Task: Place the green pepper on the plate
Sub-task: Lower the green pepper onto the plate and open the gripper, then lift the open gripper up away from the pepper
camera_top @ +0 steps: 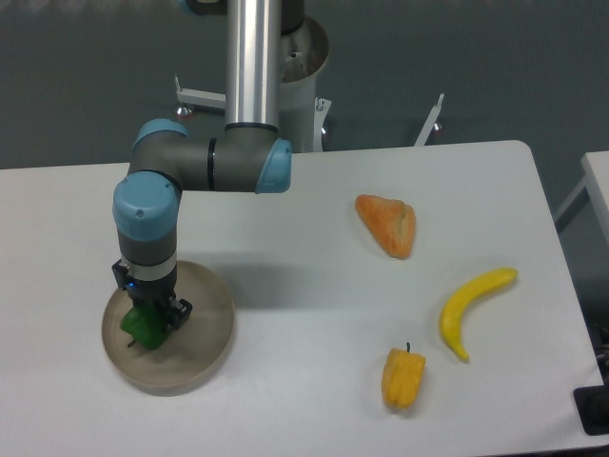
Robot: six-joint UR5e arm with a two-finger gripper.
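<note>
The arm (pixel 249 76) descends as a vertical silver tube from the top of the frame to a grey joint with a blue cap. From there a short link runs to the left to a second blue-capped joint. The wrist (pixel 147 252) points straight down from this joint. The gripper (pixel 150 324) is at the lowest point, fingers directed downward. The fingers appear to be closed on an object, but the wrist partly blocks the view.

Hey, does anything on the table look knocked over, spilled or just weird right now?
Nothing stands out. The end effector is over the plate with the green pepper at its tips. The yellow pepper, banana and orange wedge-shaped item lie apart, intact.
</note>
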